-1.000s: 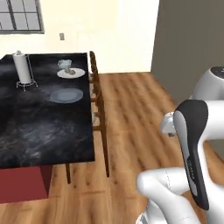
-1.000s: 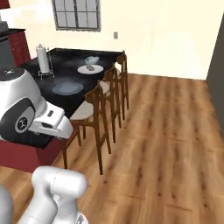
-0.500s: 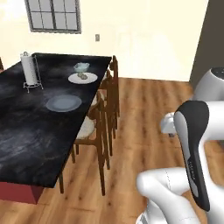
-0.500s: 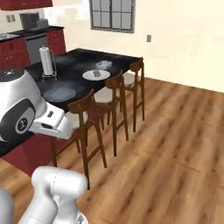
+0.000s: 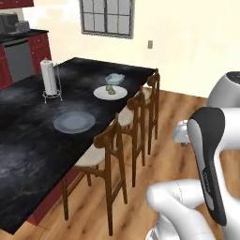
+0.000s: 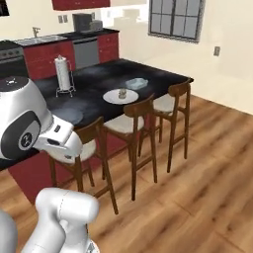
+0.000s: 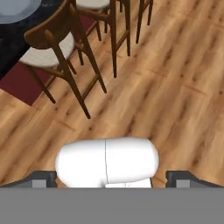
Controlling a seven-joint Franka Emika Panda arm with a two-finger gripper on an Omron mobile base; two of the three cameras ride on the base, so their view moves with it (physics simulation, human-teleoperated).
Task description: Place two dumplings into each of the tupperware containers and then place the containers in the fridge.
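Two tan dumplings [image 5: 110,89] [image 6: 122,92] lie on a white plate [image 5: 100,93] [image 6: 111,97] near the stool side of the black island counter. Just behind that plate sits a pale blue-green tupperware container [image 5: 115,78] [image 6: 137,83]. My gripper [image 7: 111,180] hangs over the wooden floor, well away from the counter. Its dark fingertips [image 7: 43,179] stand far apart, open, with nothing between them. The fridge is out of view.
Three wooden stools [image 5: 111,147] [image 6: 136,123] [image 7: 51,46] line the island's near side. A grey plate [image 5: 73,122] and a paper towel holder [image 5: 48,78] [image 6: 62,73] also stand on the counter [image 5: 28,140]. Red cabinets and a dishwasher [image 6: 85,51] run along the back wall. Open floor [image 6: 197,163] lies to the right.
The whole picture has shifted in both base views: the base has moved and the island now looks closer and more side-on. The gripper stays open.
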